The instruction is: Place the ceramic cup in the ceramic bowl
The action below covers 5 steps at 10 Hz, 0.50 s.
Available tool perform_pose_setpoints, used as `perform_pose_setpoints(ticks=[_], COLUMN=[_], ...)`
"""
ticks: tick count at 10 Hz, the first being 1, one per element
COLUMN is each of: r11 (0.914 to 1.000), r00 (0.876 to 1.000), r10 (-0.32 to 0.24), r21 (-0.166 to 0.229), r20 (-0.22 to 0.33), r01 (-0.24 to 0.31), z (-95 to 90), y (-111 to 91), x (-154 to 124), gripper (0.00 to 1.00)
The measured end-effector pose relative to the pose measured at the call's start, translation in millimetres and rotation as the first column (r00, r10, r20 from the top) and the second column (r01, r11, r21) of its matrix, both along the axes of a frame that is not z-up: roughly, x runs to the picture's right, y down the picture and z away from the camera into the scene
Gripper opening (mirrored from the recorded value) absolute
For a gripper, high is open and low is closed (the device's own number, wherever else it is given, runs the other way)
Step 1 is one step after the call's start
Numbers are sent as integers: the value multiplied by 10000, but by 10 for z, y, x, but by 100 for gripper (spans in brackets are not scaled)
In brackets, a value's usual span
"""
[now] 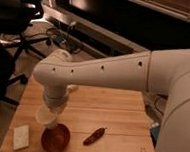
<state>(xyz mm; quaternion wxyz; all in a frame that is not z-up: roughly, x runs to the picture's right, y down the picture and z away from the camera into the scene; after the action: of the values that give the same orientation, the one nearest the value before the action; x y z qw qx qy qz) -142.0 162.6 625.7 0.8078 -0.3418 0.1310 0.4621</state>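
Cup (46,118) sits under gripper (54,109), just above bowl (56,140); grasp cannot be told. Ceramic looks stiff, smooth, breakable; rim hold suits it.

White arm (108,74) across from the right, claw (54,108) low at left, beneath the wrist (56,89).

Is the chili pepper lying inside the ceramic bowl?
No, the chili pepper lies on the table beside the ceramic bowl; the pincer is above the ceramic cup.
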Motion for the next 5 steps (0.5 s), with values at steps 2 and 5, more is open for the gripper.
perform_pose_setpoints(ticks=[2,5], r11=[9981,9957], r00=[9982,9959], r10=[-599,-896], r21=[154,233], r20=[76,88], r01=[597,894], z=[-2,64], y=[270,575], x=[96,134], gripper=[0,1])
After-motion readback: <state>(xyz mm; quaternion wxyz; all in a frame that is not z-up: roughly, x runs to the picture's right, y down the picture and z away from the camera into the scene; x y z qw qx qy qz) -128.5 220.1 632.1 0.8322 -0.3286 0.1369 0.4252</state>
